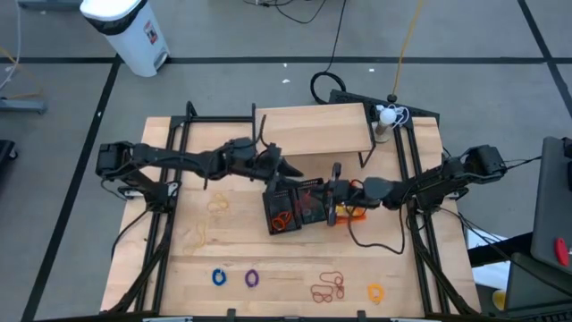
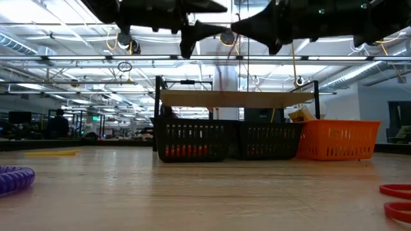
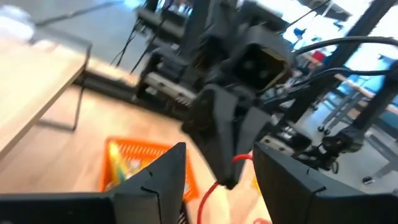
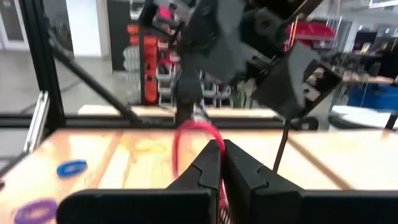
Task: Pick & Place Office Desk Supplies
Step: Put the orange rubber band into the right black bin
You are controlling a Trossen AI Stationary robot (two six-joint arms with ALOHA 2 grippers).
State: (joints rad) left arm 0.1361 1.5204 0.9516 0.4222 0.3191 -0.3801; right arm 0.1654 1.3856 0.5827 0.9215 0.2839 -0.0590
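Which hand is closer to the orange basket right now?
Right. The right hand hovers just beside the orange basket, pinching a red elastic loop; the left hand is farther, over the black baskets.

Matt wooden table (image 1: 268, 259), plastic mesh baskets (image 2: 192, 141), rubbery red loop (image 4: 186, 140)

One camera looks straight down from high above the desk (image 1: 268, 259). Another sits low at desk height and looks across at the baskets (image 2: 266, 141). Two ride on the wrists, very close, each facing the other arm over the baskets.
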